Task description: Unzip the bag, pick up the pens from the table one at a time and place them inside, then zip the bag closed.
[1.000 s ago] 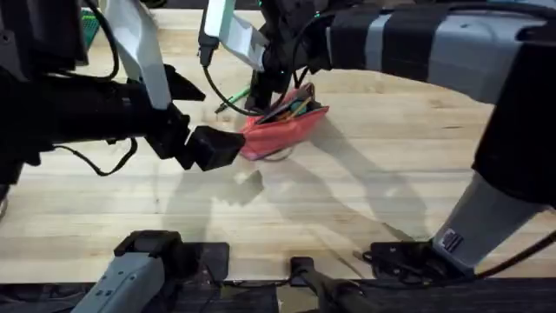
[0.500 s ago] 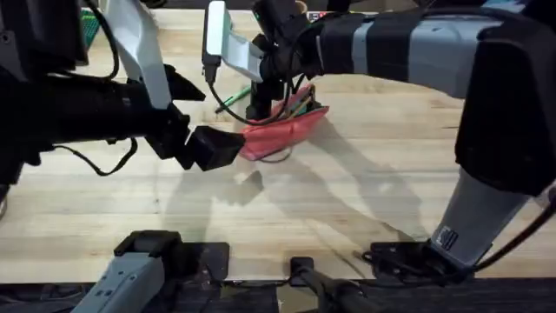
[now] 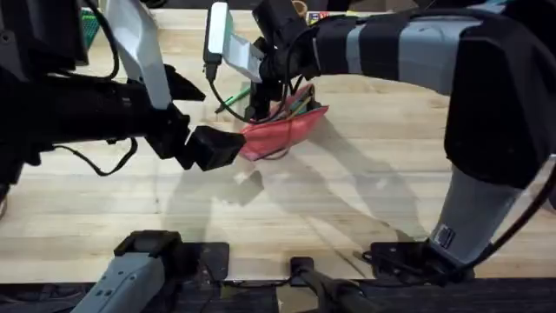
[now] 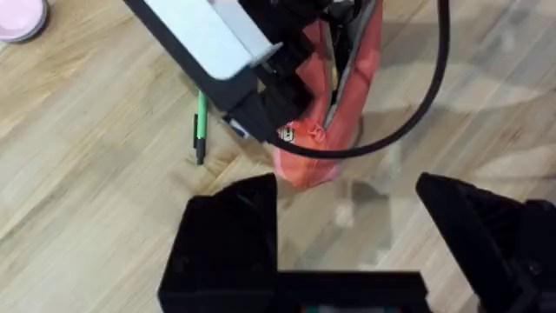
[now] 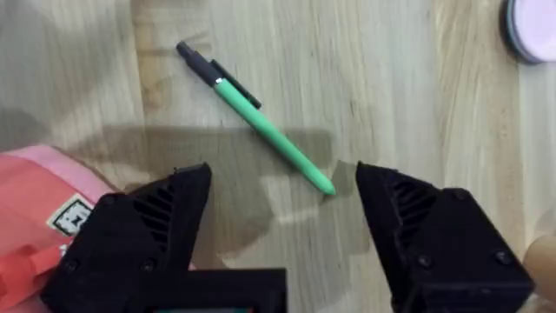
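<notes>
One slim green pen (image 5: 261, 129), dark-tipped

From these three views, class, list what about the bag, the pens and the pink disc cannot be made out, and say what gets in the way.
- Bag contents: overhead, the right arm covers its opening.
- Green pen: overhead, partly hidden behind the right gripper.
- Bag's far end: left wrist view, cut off by the top edge and the right arm.
- Pink disc: right wrist view, cut by the edge.

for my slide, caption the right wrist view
Open right fingers hover above the green pen on the table, beside the bag.
</notes>
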`<state>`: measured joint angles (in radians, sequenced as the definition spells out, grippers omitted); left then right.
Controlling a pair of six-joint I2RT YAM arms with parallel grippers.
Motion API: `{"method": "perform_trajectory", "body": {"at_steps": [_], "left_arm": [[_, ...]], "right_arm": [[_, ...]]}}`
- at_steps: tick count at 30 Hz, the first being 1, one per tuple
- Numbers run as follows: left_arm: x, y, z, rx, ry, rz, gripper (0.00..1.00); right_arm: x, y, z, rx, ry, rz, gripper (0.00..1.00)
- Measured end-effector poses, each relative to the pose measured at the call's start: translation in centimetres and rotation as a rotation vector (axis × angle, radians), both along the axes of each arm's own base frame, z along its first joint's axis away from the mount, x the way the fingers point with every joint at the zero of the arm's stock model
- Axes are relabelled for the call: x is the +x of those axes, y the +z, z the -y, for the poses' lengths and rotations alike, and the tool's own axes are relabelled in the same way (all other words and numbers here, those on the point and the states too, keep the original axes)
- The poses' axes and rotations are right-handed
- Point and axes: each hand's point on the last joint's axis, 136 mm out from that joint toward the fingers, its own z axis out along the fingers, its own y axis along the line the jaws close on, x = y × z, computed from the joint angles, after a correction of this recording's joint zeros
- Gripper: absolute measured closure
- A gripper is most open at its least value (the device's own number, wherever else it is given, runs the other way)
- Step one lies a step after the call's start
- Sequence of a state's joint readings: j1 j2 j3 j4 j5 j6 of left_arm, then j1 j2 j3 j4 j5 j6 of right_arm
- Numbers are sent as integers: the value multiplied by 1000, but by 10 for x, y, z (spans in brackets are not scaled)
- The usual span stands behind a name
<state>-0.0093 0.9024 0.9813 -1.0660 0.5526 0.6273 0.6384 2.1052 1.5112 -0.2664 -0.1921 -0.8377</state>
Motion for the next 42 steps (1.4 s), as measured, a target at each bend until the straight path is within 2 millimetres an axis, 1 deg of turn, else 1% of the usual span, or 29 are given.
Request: {"method": "perform_trajectory", "body": {"at_steps": [8, 14, 21, 29, 32, 33, 36, 39, 40, 42], "left_arm": [[0, 0, 0, 0, 0, 0, 7], [0, 0, 0, 0, 0, 0, 7], [0, 0, 0, 0, 0, 0, 6], [0, 0, 0, 0, 0, 0, 6], [0, 0, 0, 0, 0, 0, 6], [0, 0, 0, 0, 0, 0, 6], [0, 0, 0, 0, 0, 0, 6], [0, 0, 0, 0, 0, 1, 6], [0, 0, 0, 0, 0, 1, 7], [0, 0, 0, 0, 0, 2, 6]], "right_arm": [[1, -6, 2, 32, -70, -61, 6], [-4, -11, -5, 75, -85, -124, 6], [-6, -16, -14, 124, -96, -176, 6], [-6, -19, -16, 144, -117, -213, 16], [-7, -20, -16, 149, -117, -226, 63], [-8, -20, -16, 150, -115, -229, 94], [-10, -20, -17, 154, -108, -239, 213], [-10, -20, -17, 156, -106, -240, 375], [-9, -20, -17, 157, -106, -238, 408], [-9, -20, -17, 157, -108, -238, 435]]}}
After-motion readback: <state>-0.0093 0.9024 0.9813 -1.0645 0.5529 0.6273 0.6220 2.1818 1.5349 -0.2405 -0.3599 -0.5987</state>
